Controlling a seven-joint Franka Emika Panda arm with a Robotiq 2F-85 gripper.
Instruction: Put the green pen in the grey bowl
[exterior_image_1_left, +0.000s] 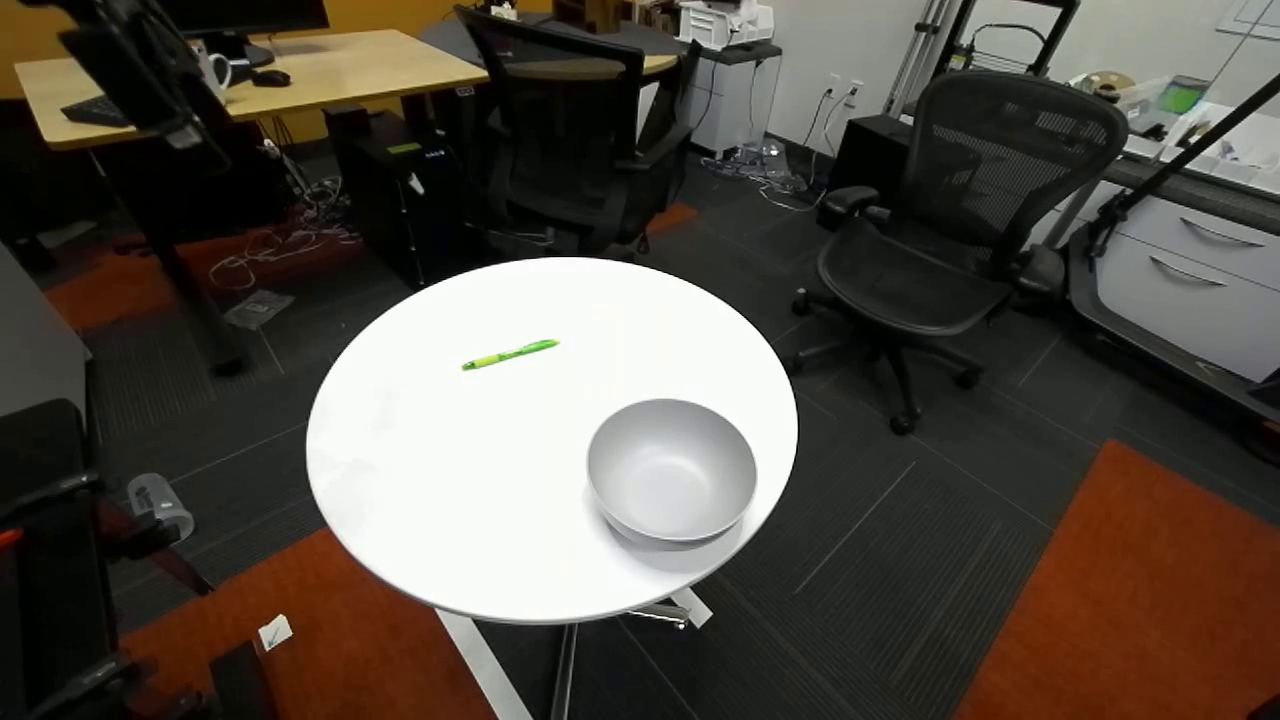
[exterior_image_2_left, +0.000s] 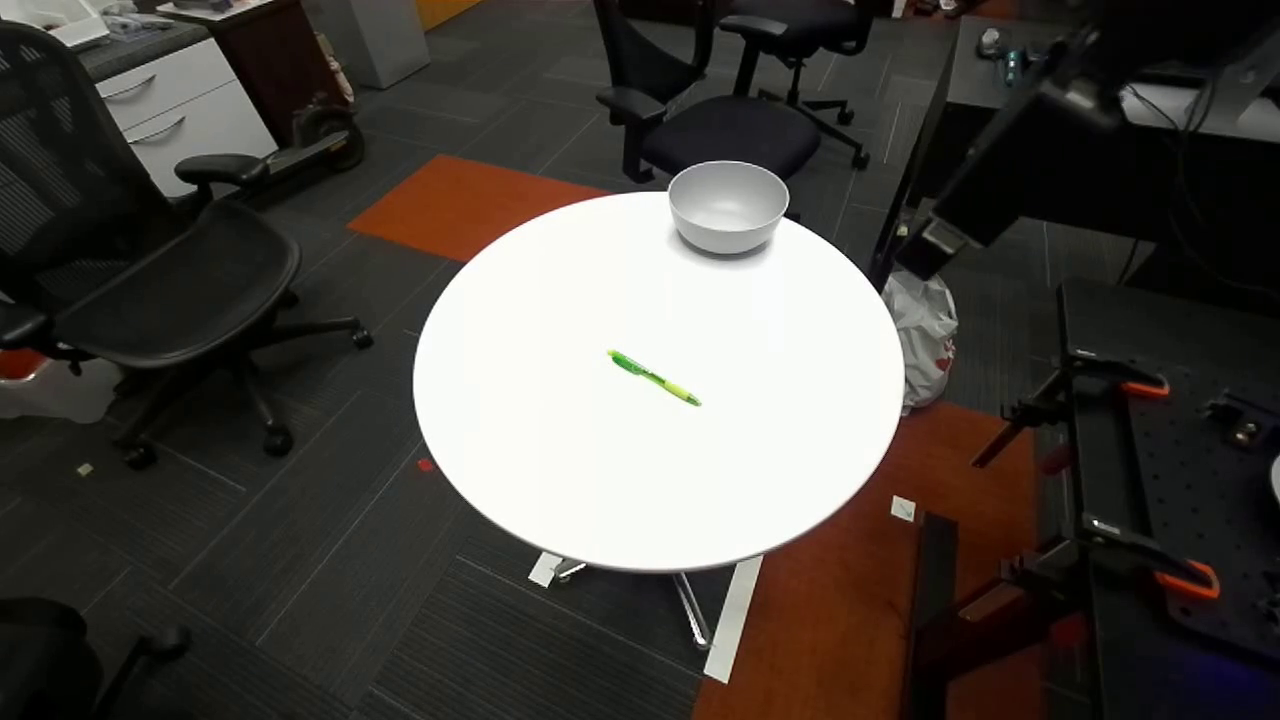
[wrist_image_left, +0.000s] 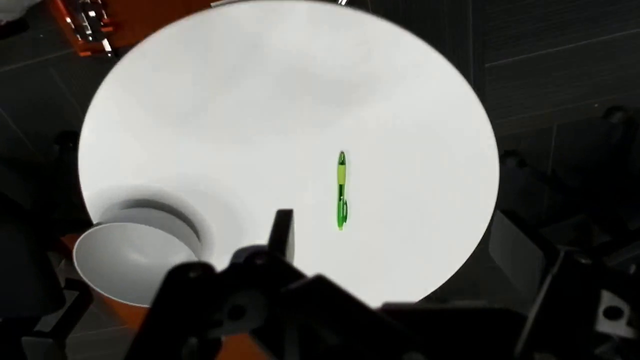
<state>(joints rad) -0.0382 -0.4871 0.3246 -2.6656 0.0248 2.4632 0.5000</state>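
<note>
While the fingers (wrist_image_left: 281, 234) stand spread wide apart in the lower part of the wrist view, the green pen (wrist_image_left: 341, 190) lies flat on the round white bench (wrist_image_left: 300, 100), well apart from the grey bowl (wrist_image_left: 132, 262). Seen from there, the pen's clip end appears within the gap between the fingers, its paler grip end points toward the top of the view, and the bowl shows at the lower left with its rim partly hidden. The bowl stands upright near the bench's edge, open side up, while the pen is nearer the middle. In both exterior views the arm (exterior_image_2_left: 1000, 165) is a dark, partly blurred shape apart from pen and bowl, and the fingers are hard to make out there. In an exterior view a black mesh chair (exterior_image_1_left: 930, 272) stands on the dark carpet (exterior_image_1_left: 870, 570) to one side of the bench, and a wood-topped desk (exterior_image_1_left: 380, 70) farther back carries a monitor (exterior_image_1_left: 265, 14) and a black mouse (exterior_image_1_left: 270, 78). In an exterior view a white plastic bag (exterior_image_2_left: 922, 335) shows beside the bench, orange-tipped clamps (exterior_image_2_left: 1192, 580) sit at the edge of a black board (exterior_image_2_left: 1200, 490) dotted with holes, and white drawers (exterior_image_2_left: 205, 122) stand farther back near an orange patch of carpet (exterior_image_2_left: 470, 207).
</note>
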